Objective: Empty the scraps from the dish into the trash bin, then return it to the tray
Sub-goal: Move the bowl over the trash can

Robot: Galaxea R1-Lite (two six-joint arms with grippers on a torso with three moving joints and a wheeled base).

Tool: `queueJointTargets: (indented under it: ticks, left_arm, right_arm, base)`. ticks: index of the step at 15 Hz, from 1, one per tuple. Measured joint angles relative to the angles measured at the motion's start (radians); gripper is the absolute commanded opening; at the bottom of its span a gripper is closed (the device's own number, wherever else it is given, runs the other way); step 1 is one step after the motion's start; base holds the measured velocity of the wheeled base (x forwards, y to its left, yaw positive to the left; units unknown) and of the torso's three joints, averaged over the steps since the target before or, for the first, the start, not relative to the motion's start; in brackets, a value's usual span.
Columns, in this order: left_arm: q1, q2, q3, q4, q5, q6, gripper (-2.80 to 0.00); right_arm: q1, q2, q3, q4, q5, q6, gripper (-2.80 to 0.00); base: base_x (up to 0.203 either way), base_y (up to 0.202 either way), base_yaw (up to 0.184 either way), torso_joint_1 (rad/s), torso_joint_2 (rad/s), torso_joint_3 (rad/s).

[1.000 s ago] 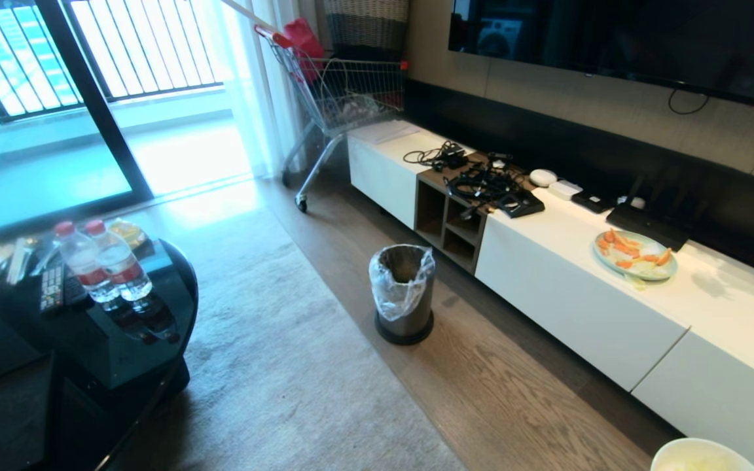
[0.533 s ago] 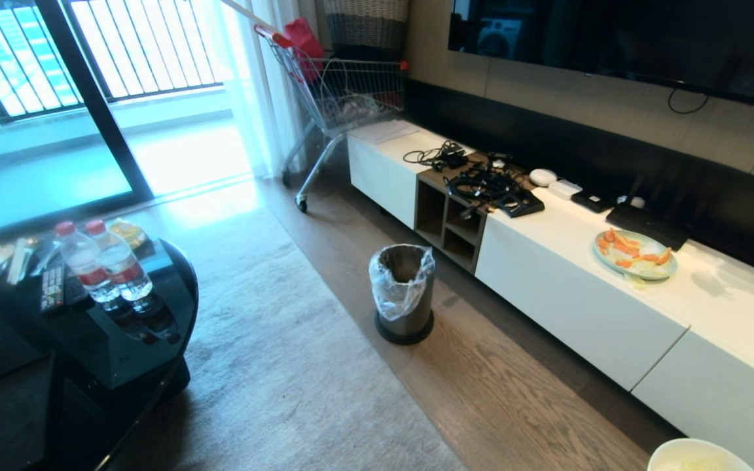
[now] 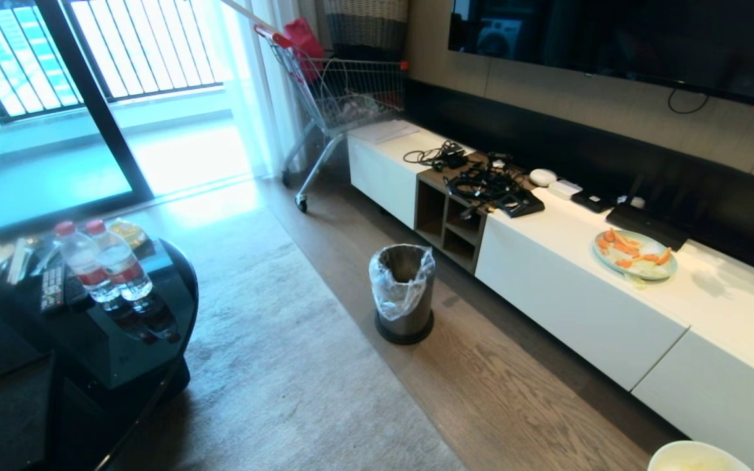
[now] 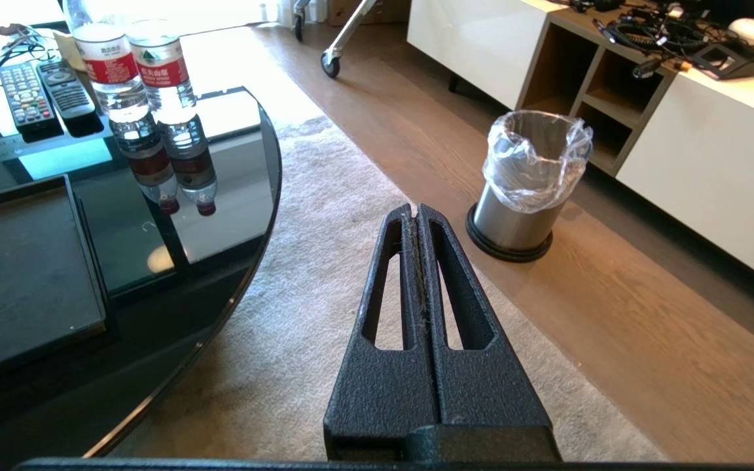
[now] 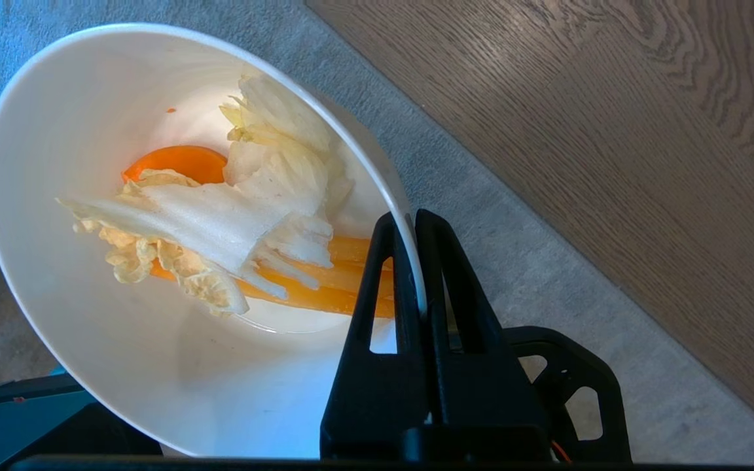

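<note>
My right gripper (image 5: 410,219) is shut on the rim of the dish (image 5: 154,366), a deep cream-white bowl held above the carpet. Inside lie the scraps (image 5: 233,222): pale cabbage leaves over orange pieces. In the head view only the dish's rim (image 3: 696,454) shows at the lower right corner. The trash bin (image 3: 402,293), brushed metal with a clear liner, stands on the wood floor by the cabinet and appears as the trash bin (image 4: 526,183) in the left wrist view. The black tray (image 4: 20,261) lies on the glass table. My left gripper (image 4: 415,209) hangs shut and empty over the carpet.
A pale-blue plate (image 3: 635,254) of orange slices sits on the long white cabinet (image 3: 580,307), with cables (image 3: 482,183) further along. Two water bottles (image 3: 105,265) and remotes (image 3: 53,288) stand on the dark glass table (image 3: 128,340). A shopping cart (image 3: 344,98) is parked near the window.
The dish's rim has shifted slightly lower and leftward in the head view's corner. Nothing else has moved.
</note>
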Motion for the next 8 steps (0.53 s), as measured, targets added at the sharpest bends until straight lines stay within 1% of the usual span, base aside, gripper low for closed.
queueJointTargets:
  ticks: [8]
  left_arm:
    - [0.0,0.0,0.0,0.0,0.0,0.0,-2.8]
  right_arm:
    - [0.0,0.017,-0.001,-0.006,0.0,-0.002,-2.8]
  base:
    - [0.0,0.0,0.0,0.0,0.0,0.0]
